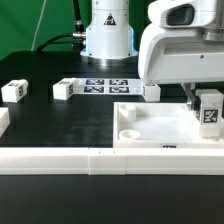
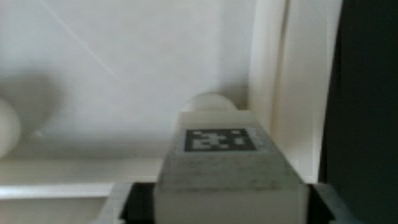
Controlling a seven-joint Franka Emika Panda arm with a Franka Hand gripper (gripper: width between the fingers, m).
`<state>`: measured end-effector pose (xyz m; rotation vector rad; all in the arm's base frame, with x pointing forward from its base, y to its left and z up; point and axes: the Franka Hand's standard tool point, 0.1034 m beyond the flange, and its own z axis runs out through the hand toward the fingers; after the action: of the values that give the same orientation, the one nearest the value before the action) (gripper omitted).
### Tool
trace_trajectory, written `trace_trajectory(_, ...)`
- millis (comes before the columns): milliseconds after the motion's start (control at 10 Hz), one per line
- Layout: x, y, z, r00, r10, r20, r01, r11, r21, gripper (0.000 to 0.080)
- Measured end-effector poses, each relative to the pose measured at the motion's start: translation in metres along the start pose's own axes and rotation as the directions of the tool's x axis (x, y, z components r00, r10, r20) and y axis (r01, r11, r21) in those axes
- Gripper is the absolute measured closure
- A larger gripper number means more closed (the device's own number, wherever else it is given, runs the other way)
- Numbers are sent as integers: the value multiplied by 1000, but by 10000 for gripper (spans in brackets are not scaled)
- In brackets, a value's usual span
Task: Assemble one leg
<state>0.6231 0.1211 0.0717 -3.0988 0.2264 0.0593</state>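
My gripper (image 1: 209,108) is shut on a leg (image 1: 210,112), a small white block with a black-and-white tag. It holds the leg upright over the right end of the big white tray-like piece (image 1: 150,125). In the wrist view the leg (image 2: 222,150) fills the middle between my dark fingers (image 2: 139,203), just short of a round corner socket (image 2: 215,102) beside the tray's rim (image 2: 270,70). Three other legs lie on the black table: one at the far left (image 1: 14,90), one left of centre (image 1: 63,90), one by the arm (image 1: 152,92).
The marker board (image 1: 105,86) lies in front of the robot base (image 1: 106,35). A long white rail (image 1: 60,160) runs along the near edge of the table. Another socket (image 1: 129,132) shows in the tray's near left corner.
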Motion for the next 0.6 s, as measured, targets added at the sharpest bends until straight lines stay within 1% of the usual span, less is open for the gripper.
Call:
trace_trajectory(100, 0, -1, 0, 987, 158, 2, -158, 987, 3, 509)
trace_trajectory(200, 0, -1, 0, 953, 303, 5, -303, 953, 7, 509)
trace_trajectory(400, -1, -2, 0, 873, 489, 5, -489, 873, 6, 509)
trace_trajectory(500, -1, -3, 0, 836, 549, 6, -549, 836, 5, 509)
trace_trajectory(600, -1, -3, 0, 760, 650, 8, -651, 759, 7, 509)
